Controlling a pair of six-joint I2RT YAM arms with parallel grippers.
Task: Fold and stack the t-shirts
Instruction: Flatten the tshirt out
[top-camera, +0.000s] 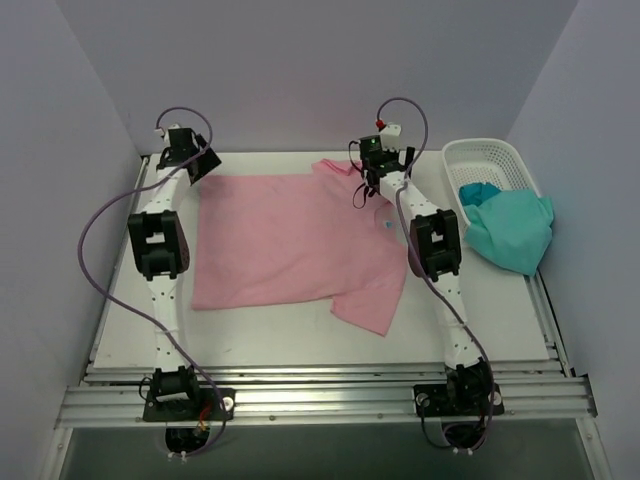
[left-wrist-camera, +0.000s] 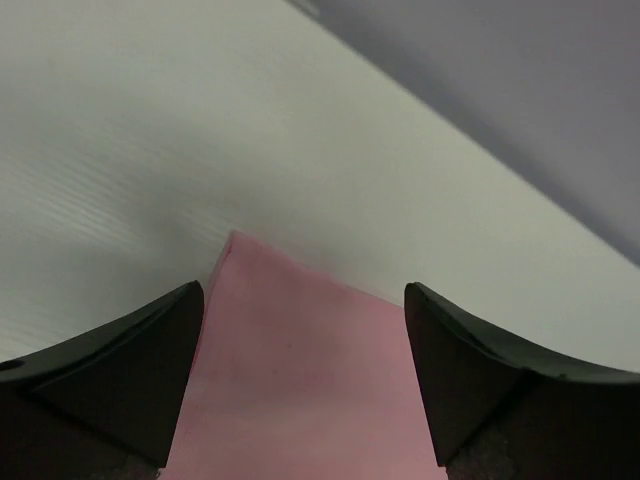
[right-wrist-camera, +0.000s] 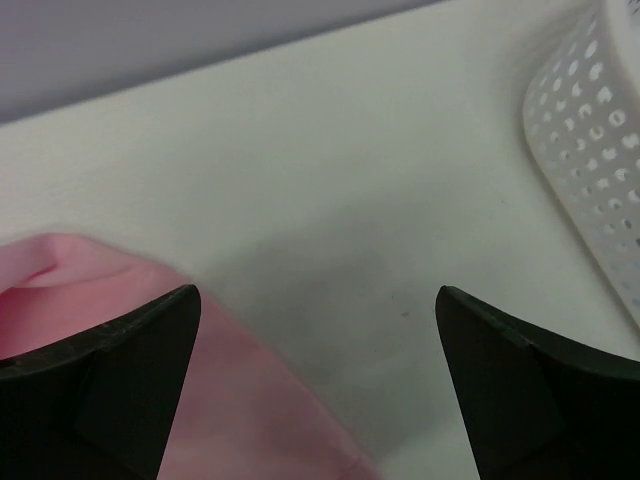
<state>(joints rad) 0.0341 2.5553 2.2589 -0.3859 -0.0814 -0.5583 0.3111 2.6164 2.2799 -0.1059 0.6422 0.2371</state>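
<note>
The light pink t-shirt (top-camera: 290, 240) lies spread flat on the white table (top-camera: 280, 335), one sleeve folded out toward the near right. My left gripper (top-camera: 200, 165) hovers over its far left corner, open; in the left wrist view that pink corner (left-wrist-camera: 300, 390) lies on the table between the dark fingers (left-wrist-camera: 120, 380), not pinched. My right gripper (top-camera: 372, 185) is open at the shirt's far right corner by the collar; the pink edge (right-wrist-camera: 240, 410) shows beside its left finger (right-wrist-camera: 110, 380). The teal-green t-shirt (top-camera: 512, 232) hangs crumpled over the basket's near end.
A white lattice basket (top-camera: 485, 160) stands at the far right of the table, and its wall (right-wrist-camera: 590, 150) is close to my right gripper. Grey walls close in the back and both sides. The metal rail with the arm bases (top-camera: 320, 400) runs along the near edge.
</note>
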